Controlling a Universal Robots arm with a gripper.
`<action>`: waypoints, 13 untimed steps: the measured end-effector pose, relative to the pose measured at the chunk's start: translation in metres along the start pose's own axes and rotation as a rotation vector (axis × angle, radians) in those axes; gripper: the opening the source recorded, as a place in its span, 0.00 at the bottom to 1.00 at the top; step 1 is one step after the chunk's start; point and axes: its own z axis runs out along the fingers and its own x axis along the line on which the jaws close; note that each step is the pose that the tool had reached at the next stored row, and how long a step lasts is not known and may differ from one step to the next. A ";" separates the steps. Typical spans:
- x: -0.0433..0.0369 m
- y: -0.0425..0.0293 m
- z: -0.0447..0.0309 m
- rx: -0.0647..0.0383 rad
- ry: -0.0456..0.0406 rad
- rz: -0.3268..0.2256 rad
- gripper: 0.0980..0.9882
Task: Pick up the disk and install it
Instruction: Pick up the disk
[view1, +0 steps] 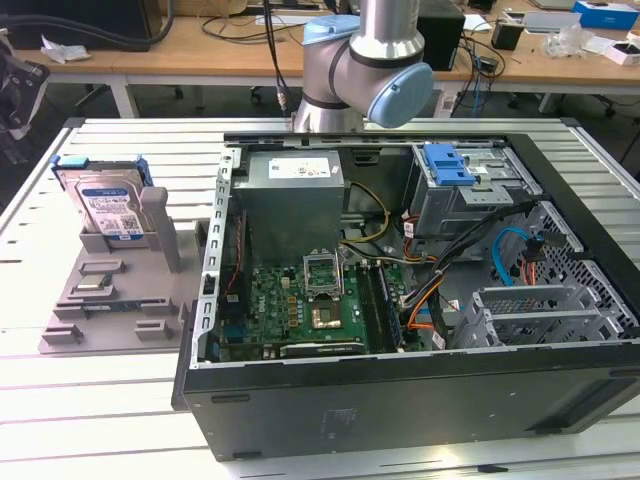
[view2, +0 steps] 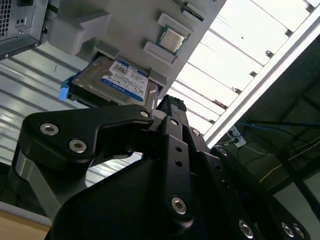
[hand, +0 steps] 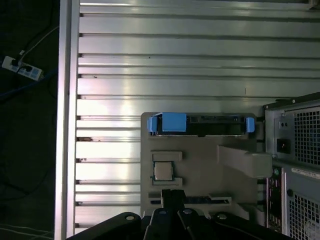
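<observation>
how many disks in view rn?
1. The disk stands nearly upright in the grey holder, on the exterior view's left of the case. More could be hidden in its cages.

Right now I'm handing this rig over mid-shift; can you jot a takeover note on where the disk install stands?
The gripper hovers near the grey holder, clear of the disk.
The disk stands on edge in that holder, on the exterior view's left of the open computer case.
Done: nothing shows as done.
Left: disk not yet picked up, not installed.
</observation>
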 end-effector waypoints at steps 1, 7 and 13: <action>0.0000 0.0000 0.0000 0.000 0.0008 -0.018 0.01; 0.0000 0.0000 0.0000 -0.003 0.0065 -0.146 0.01; -0.0001 0.0000 0.0000 -0.006 0.0123 -0.274 0.01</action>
